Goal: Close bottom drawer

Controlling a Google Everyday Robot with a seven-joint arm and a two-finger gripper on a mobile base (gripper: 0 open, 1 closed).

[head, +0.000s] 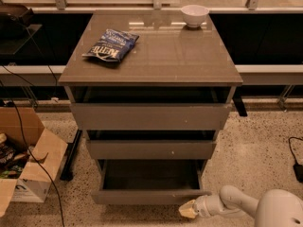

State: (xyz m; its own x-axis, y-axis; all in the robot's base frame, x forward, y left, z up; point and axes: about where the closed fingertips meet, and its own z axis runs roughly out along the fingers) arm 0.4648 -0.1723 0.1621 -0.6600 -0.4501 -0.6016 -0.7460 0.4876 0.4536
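The bottom drawer (147, 196) is the lowest of three grey-brown drawers and stands pulled out, showing its dark grey inside. Its flat handle-less front panel runs along the lower edge. My gripper (187, 210) is low at the bottom right, its pale tip just in front of and below the right end of that front panel, close to it. The white arm runs off to the lower right. The middle drawer (150, 149) and the top drawer (150, 116) sit above, each slightly out.
A blue chip bag (111, 46) and a white bowl (194, 15) lie on the cabinet top (156, 56). An open cardboard box (26, 160) with cables stands on the speckled floor at left. A black cable (296, 157) lies at right.
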